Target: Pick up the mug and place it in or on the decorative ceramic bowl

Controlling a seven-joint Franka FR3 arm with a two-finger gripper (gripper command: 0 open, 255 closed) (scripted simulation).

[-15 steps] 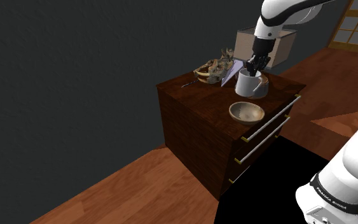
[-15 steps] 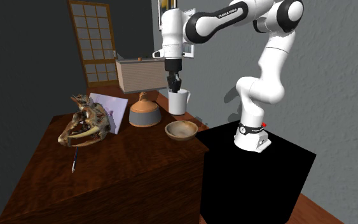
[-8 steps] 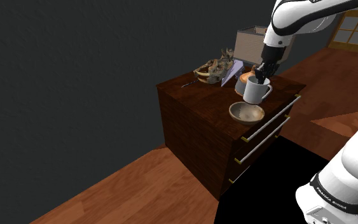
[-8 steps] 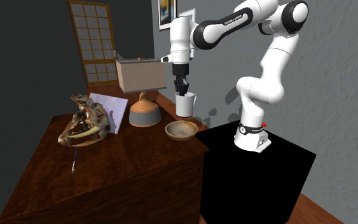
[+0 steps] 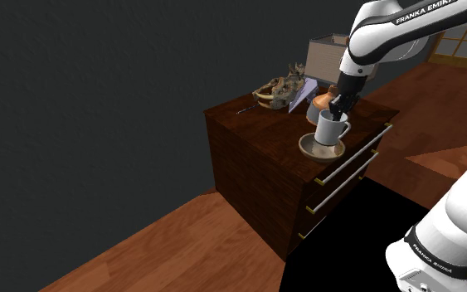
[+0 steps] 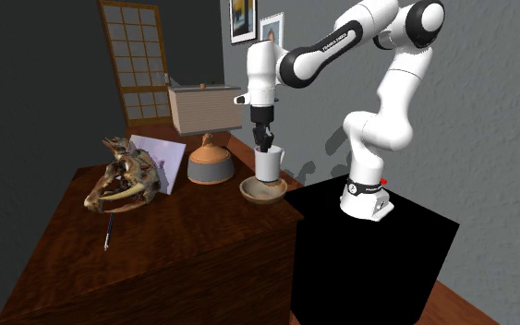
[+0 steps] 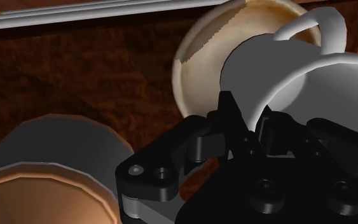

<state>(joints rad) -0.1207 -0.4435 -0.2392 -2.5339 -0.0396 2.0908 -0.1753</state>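
Note:
A white mug (image 5: 331, 131) is held upright over a shallow tan bowl (image 5: 318, 151) near the front edge of the dark wooden dresser (image 5: 248, 124). Whether the base touches the bowl I cannot tell. My black gripper (image 5: 336, 108) comes straight down from above and is shut on the mug's rim, one finger inside the wall and one outside. In the second exterior view the mug (image 6: 268, 164) sits over the bowl (image 6: 263, 192) under the gripper (image 6: 264, 146). The wrist view shows the gripper (image 7: 250, 121) clasping the mug wall (image 7: 279, 70) above the bowl (image 7: 199, 63).
Close behind the bowl stands a brown lidded pot (image 6: 210, 162). An animal skull (image 6: 124, 180), a pale leaning card (image 6: 161, 155) and a pen (image 6: 108, 233) lie further along the top. A beige box (image 6: 202, 109) is at the back. The black stand (image 6: 368, 249) adjoins the dresser.
The gripper has carried the mug from beside the brown pot toward the dresser's front edge and brought it over the bowl. The grip stayed shut throughout.

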